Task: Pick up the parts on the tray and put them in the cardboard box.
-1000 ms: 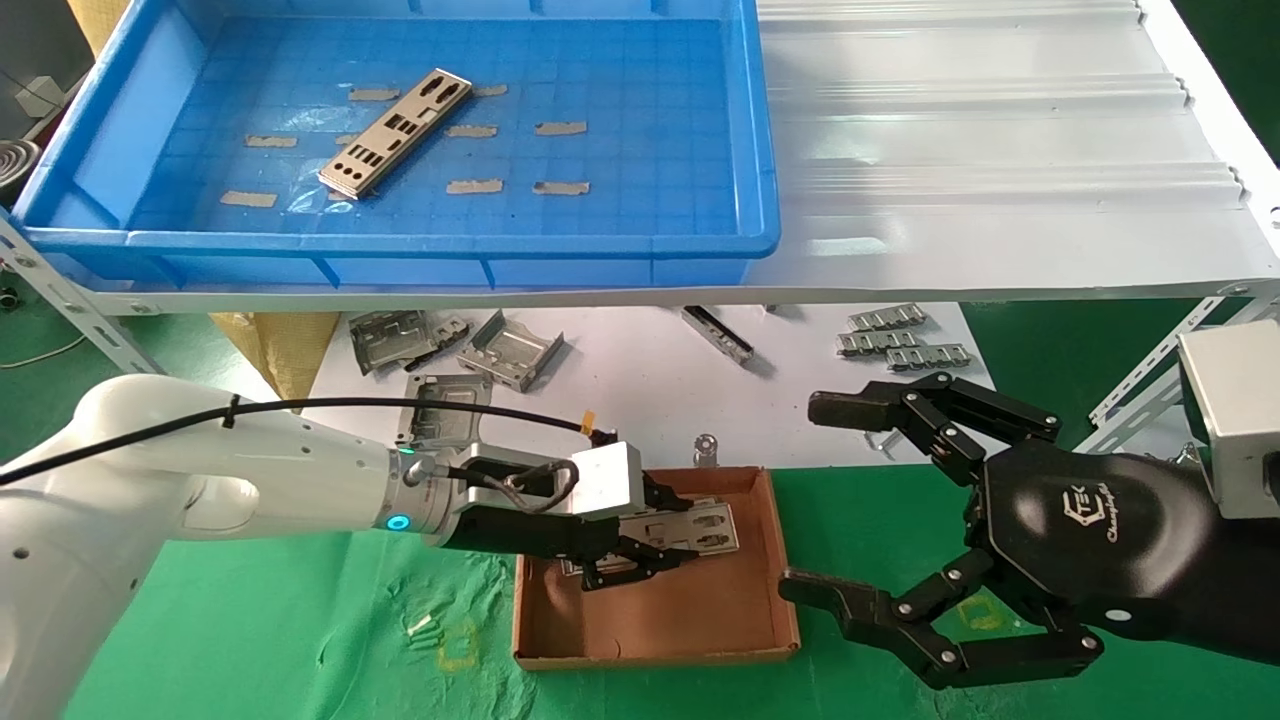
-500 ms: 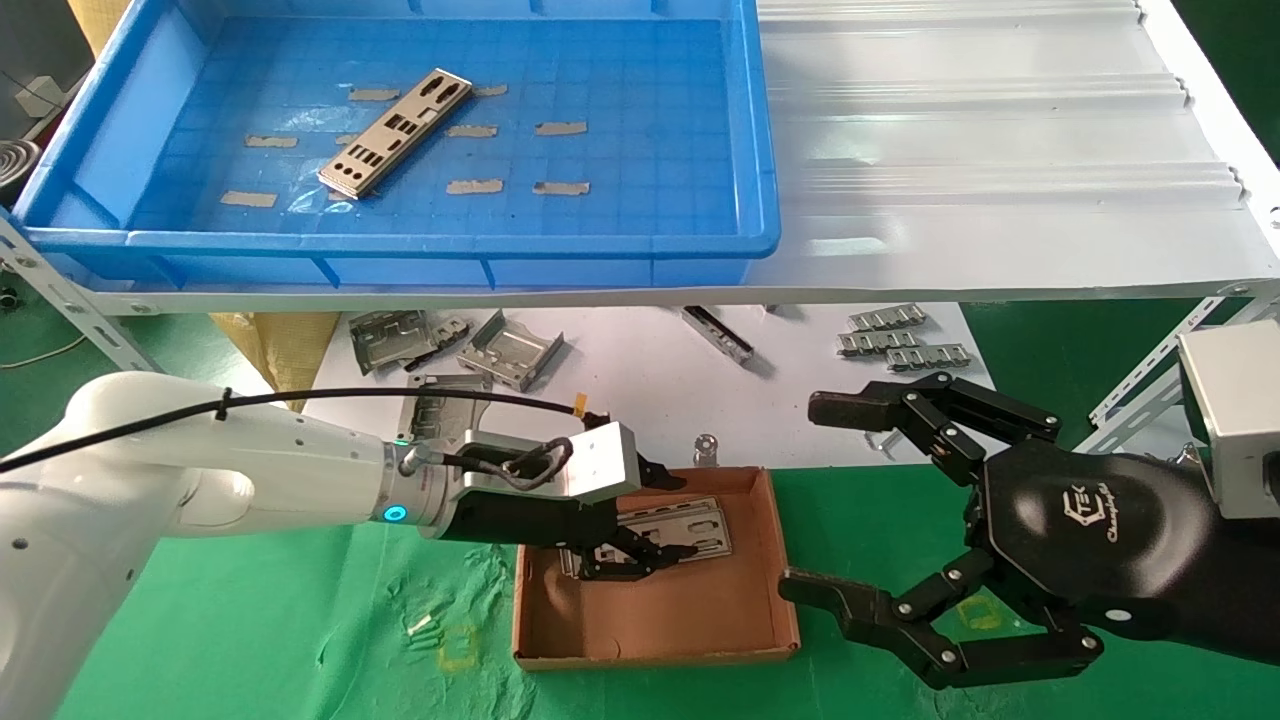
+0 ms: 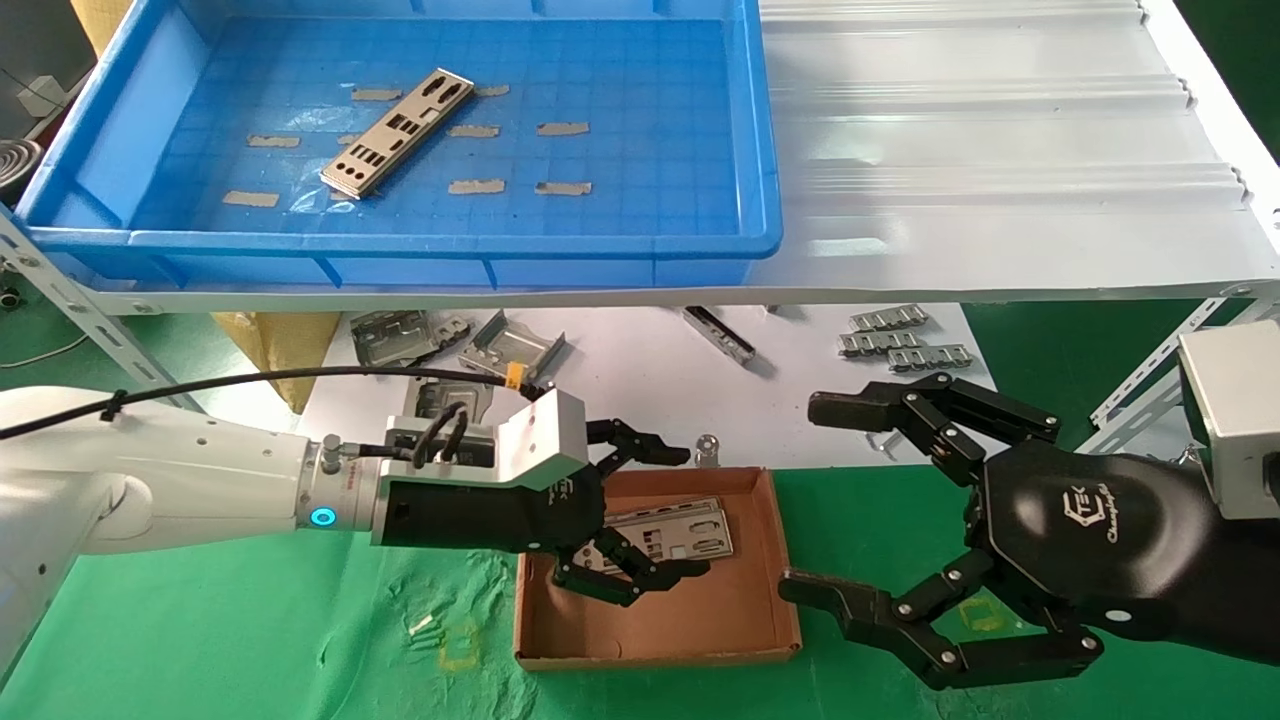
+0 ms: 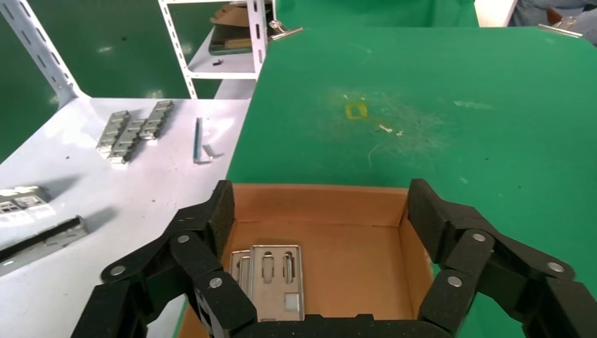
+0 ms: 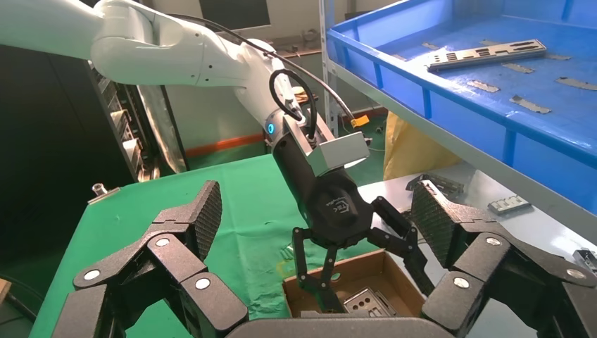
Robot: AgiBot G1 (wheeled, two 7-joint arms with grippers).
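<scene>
**Op:** Looking from the head view, I have the left gripper [image 3: 650,515] spread wide and empty over the far-left part of the box [image 3: 760,560], where plates [image 3: 675,530] already lie flat. One part [image 3: 397,131] is left in the tray [image 3: 760,150], up on the shelf, far and to the left. Its long axis runs diagonally, far end toward the right.

**Spotter:** Which arm is nearer?

**Op:** The left, I'd judge. The right gripper [image 3: 880,500] hangs wide open, right of the box.

**Spotter:** Left wrist?

**Op:** Fingers [image 4: 211,232] straddle the box [image 4: 320,197], nothing between them; two stacked plates [image 4: 271,278] show there. No tray in it.

**Spotter:** Right wrist?

**Op:** It shows the left gripper [image 5: 352,271] and the tray part [image 5: 486,53] together, the part well above the gripper.
</scene>
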